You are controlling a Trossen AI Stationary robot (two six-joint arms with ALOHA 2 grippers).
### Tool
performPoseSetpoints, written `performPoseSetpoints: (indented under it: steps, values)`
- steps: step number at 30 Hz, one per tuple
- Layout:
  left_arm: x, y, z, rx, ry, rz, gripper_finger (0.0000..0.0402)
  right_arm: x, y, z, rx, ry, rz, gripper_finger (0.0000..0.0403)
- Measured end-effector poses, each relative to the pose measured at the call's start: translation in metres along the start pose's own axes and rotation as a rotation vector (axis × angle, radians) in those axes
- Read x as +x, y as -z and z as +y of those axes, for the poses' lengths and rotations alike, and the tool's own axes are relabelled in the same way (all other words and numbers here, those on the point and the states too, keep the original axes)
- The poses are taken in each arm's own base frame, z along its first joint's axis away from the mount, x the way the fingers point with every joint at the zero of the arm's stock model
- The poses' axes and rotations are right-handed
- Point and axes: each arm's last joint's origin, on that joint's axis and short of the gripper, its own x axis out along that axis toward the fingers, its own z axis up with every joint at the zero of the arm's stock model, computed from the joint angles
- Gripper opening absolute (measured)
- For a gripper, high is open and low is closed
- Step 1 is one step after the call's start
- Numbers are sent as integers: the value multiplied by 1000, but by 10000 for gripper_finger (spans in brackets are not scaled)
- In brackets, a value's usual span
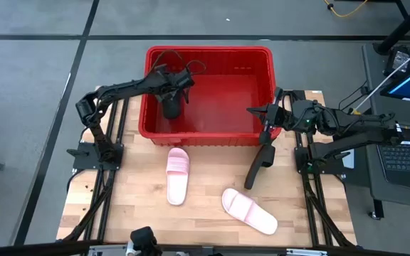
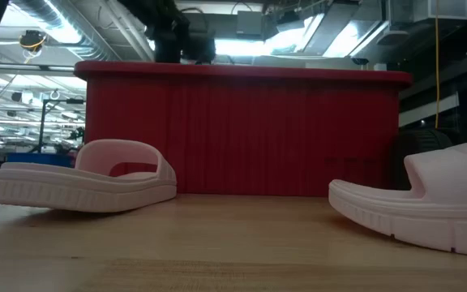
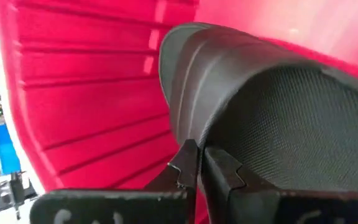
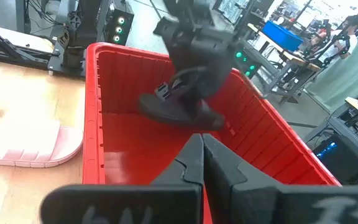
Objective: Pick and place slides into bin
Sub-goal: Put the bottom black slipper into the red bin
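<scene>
Where ribbed red bin [image 1: 262, 60] opens, matte black slide [image 1: 171, 107] hangs.

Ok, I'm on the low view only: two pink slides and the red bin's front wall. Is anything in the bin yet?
Observer: Yes. The left gripper holds a black slide inside the bin.
Operator: Where's the second black one?
Observer: The other black slide is just outside the bin's front right corner.
Operator: And the right gripper?
Observer: The right gripper is shut at the bin's right rim, pointing into it. I can't tell whether it touches that slide.
</scene>
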Motion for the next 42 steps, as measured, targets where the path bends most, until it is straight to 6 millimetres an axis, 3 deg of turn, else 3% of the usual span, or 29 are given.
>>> performPoseSetpoints:
  steps: [5, 18, 42]
  values:
    - [19, 6, -13, 21, -7, 3, 3, 0, 0, 0, -4, 0, 0, 6]
    - [38, 14, -21, 17, 12, 5, 3, 0, 0, 0, -4, 0, 1, 6]
    - [48, 17, -33, 18, 65, -41, 13, 1, 1, 1, -3, -1, 6, 6]
